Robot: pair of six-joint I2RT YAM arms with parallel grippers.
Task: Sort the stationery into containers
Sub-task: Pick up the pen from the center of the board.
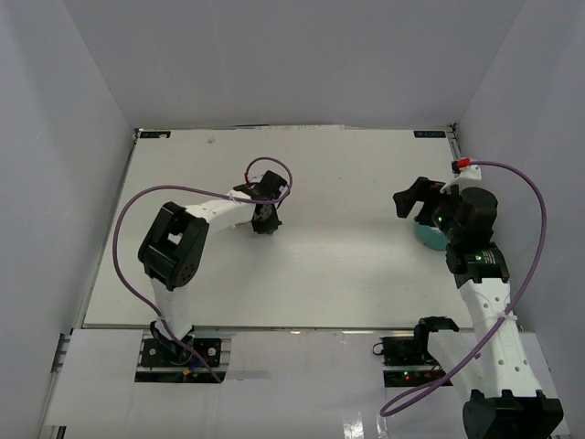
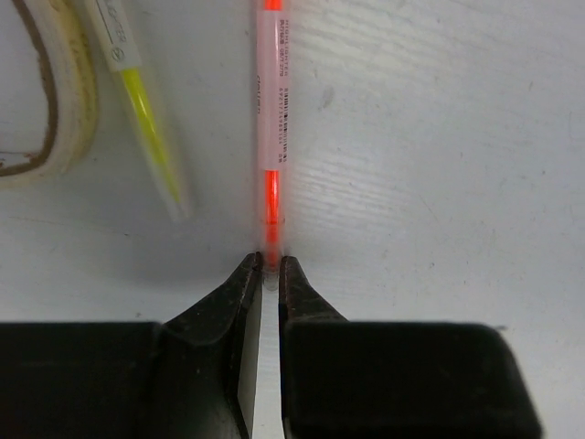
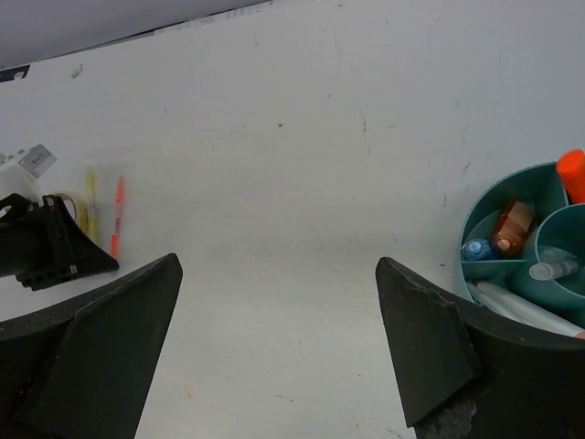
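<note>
**Left hand nips orange pen; right hand spread by teal cup**

On the white bench (image 2: 439,137), in the left wrist view, a beige roll of tape lies furthest left. A thin clear pen with a yellow core (image 2: 146,119) lies just beside it, then a thin clear pen with an orange core (image 2: 271,137). The left hand (image 2: 271,267) has its black fingers pressed together on that orange pen's near end. Well apart to the right, the right hand (image 3: 279,302) hangs spread wide, gripping nothing. At its right stands the round teal plastic organiser cup (image 3: 489,268). Its compartments hold an orange-capped marker (image 3: 571,174), a light blue piece (image 3: 477,249) and a salmon-brown piece (image 3: 512,224).
</note>
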